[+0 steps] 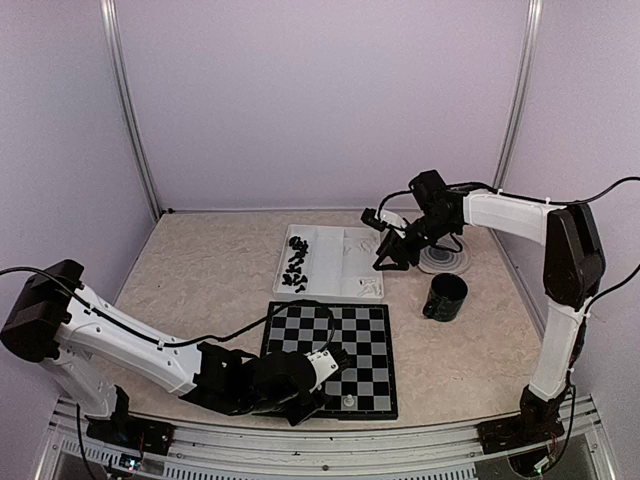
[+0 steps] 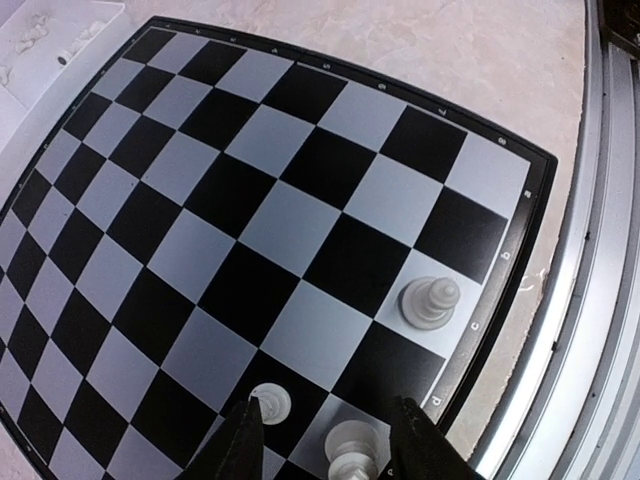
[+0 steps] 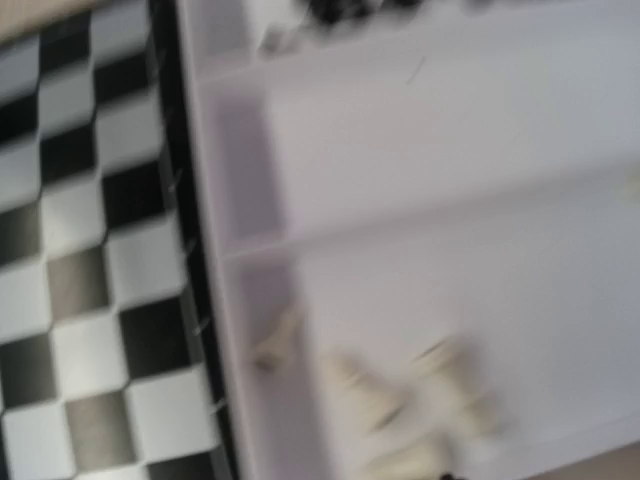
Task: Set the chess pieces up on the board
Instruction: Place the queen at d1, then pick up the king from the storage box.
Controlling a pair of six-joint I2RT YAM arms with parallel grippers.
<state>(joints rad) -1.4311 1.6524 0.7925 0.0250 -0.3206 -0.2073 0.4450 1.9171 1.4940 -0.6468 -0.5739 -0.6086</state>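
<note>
There's the left gripper [image 2: 328,408], spread astride a white piece [image 2: 355,452] at the near edge of the board [image 1: 362,330]
Looks tiny, light, tippy: best pinched mid-body; right gripper [image 1: 388,258] past the far edge of the board, grip empty

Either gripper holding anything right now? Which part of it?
Left gripper: nothing; a white piece stands free on the board between its open jaws. Right gripper: nothing.

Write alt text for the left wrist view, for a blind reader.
The left gripper hangs open over the board, its fingers either side of a white piece. A second white piece stands close by and a third white piece farther along the board's edge.
</note>
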